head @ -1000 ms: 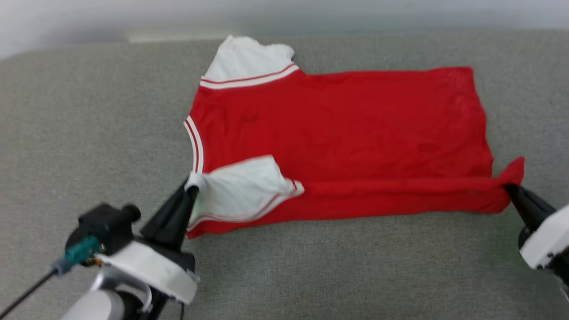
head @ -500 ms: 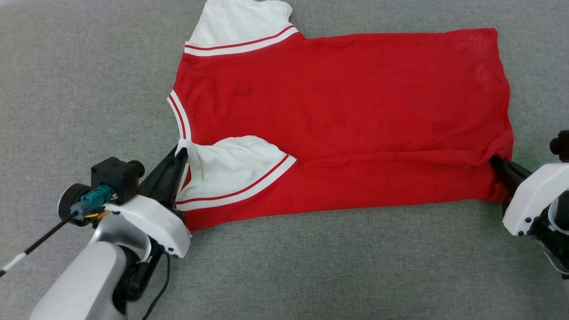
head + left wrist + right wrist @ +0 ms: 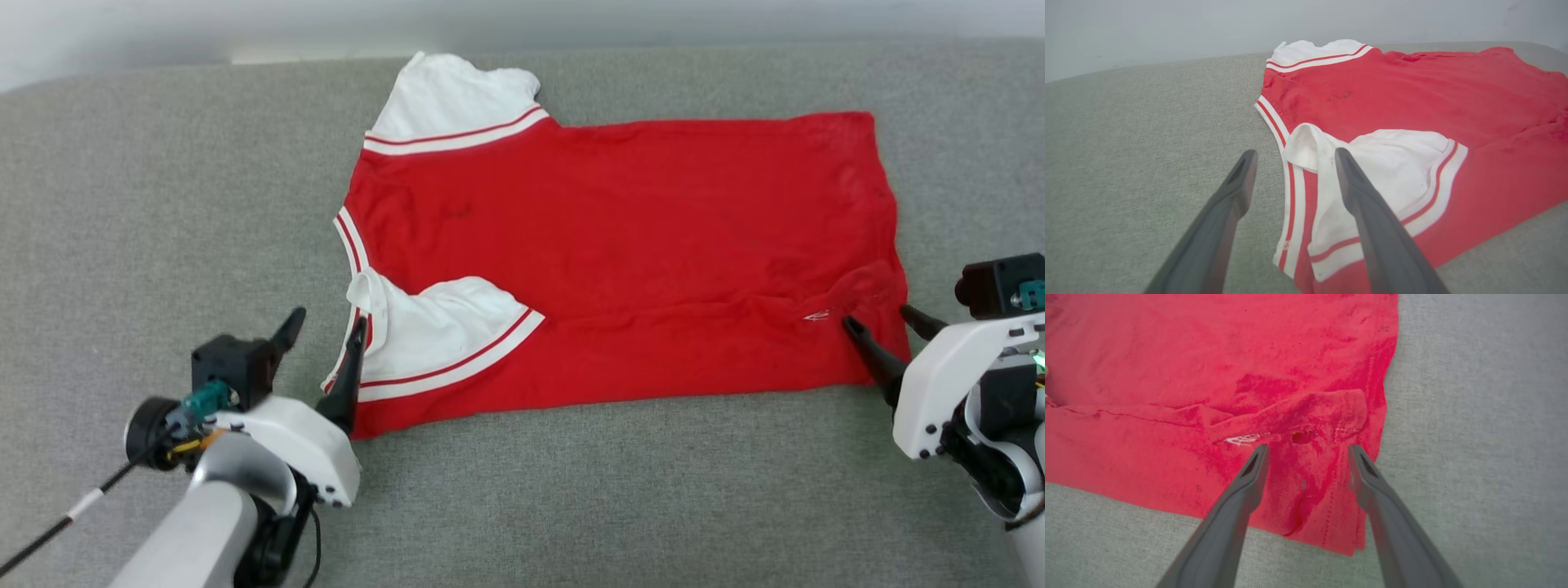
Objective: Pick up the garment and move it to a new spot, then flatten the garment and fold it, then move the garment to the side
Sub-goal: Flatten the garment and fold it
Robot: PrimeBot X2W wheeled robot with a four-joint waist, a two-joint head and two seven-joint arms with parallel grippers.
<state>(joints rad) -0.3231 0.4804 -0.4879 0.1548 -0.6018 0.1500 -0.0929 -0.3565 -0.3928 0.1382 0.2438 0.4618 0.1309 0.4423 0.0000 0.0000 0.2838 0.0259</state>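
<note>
The bright red thin-fabric jersey shirt with white short sleeves and red-and-white stripe trim (image 3: pixel 620 245) lies spread on the grey woven-cloth surface (image 3: pixel 147 204) before me, neckline toward my left, hem toward my right. Its near long edge is folded up over the body, and the near white sleeve (image 3: pixel 433 327) lies turned onto the red. The far white sleeve (image 3: pixel 457 98) reaches toward the surface's back edge. My left jaws stand wide open and empty at the neckline, one over the near sleeve, the other over bare grey cloth beside the striped collar trim (image 3: pixel 1290 192). My right jaws are also wide open, gripping nothing, above the crumpled near hem corner, a small white printed mark (image 3: pixel 1243 439) just beside one tip.
</note>
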